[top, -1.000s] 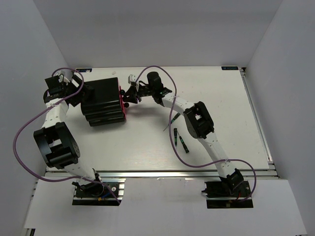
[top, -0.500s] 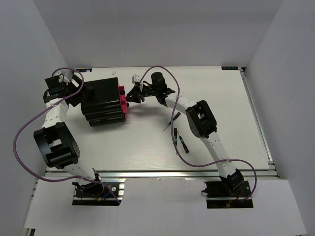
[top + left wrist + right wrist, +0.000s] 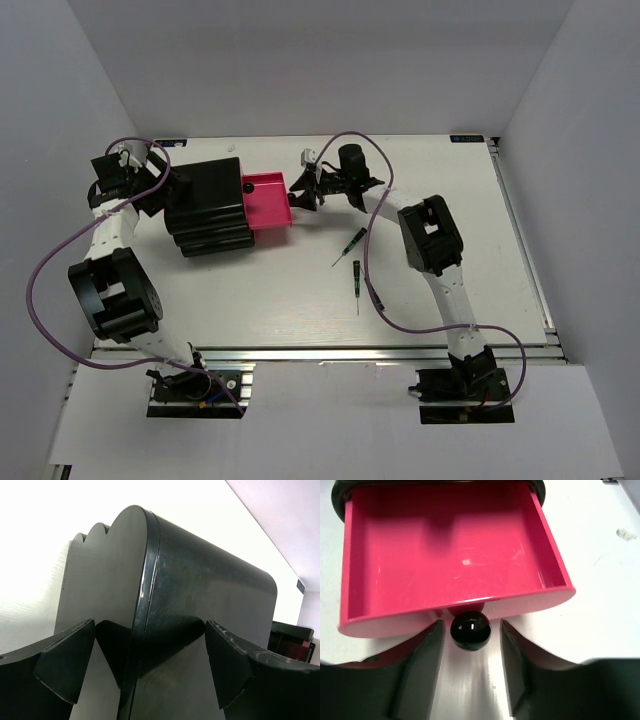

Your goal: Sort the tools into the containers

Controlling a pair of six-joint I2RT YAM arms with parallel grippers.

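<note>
- Right gripper (image 3: 303, 190), upper centre: its fingers (image 3: 422, 670) flank the knob (image 3: 470, 629) with a sliver of gap on each side, so it grips nothing firmly.
- Drawer (image 3: 445, 555) stands far out and empty; a further tug could pull it free of the cabinet (image 3: 210, 595).
- Left gripper (image 3: 147, 650) gapes wide across the cabinet's back. Contact is unclear, so the cabinet may slide.
- Green screwdriver (image 3: 350, 243) and slim screwdriver (image 3: 356, 280) lie mid-frame, below the drawer; a careless swing there could clip its front.
</note>
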